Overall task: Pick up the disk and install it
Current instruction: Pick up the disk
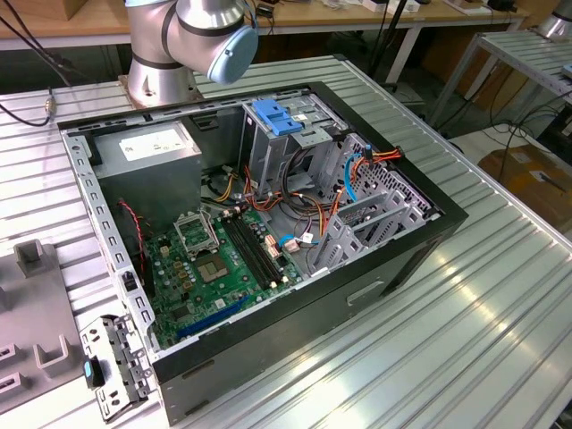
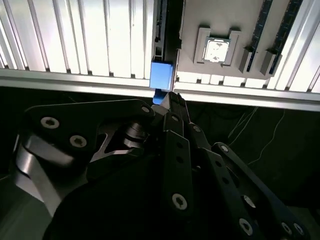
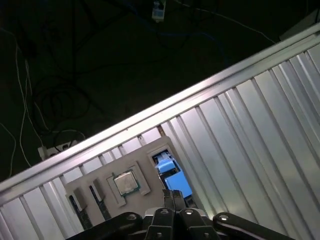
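black gripper (image 3: 173, 194) near blue-railed flat disk (image 3: 171, 171), on edge in grey tray (image 3: 142, 159) | jaws closed, empty | risk: lowered w/o opening → they ram rail, jam disk

Ribbed aluminium tabletop (image 1: 465, 295) glaring under bright light, wooden bench (image 1: 54, 27) along the back, second ribbed table (image 1: 527, 54) at the exterior view's right, cardboard box (image 1: 536, 179) near it, loose cables (image 3: 23, 130) on dark floor (image 3: 100, 50) beyond the tabletop edge

Fingers of gripper (image 2: 171, 99) pressed together, linkages folded inward; arm (image 1: 201, 36) joint bent above base.
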Available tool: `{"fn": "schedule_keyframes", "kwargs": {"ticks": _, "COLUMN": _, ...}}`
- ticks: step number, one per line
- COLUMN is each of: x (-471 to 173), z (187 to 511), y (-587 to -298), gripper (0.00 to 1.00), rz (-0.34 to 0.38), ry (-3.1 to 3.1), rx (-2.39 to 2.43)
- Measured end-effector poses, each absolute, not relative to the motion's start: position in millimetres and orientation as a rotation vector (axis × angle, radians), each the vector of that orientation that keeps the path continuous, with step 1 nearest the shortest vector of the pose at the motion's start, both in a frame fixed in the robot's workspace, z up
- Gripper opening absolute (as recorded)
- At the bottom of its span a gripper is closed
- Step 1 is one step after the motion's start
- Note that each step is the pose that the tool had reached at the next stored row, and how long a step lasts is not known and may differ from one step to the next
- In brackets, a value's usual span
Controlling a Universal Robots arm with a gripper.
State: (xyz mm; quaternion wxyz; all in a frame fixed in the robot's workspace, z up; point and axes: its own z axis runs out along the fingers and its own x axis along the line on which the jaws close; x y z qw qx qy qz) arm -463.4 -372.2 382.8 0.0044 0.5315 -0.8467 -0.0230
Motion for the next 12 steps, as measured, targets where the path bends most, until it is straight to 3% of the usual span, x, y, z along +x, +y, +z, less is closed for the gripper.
{"fn": "schedule_keyframes", "kwargs": {"ticks": 12, "x": -463.4, "z": 382.5, "y": -372.2, "gripper": 0.11, "rz": -0.07, "ry": -2.467, "rx": 1.922}}
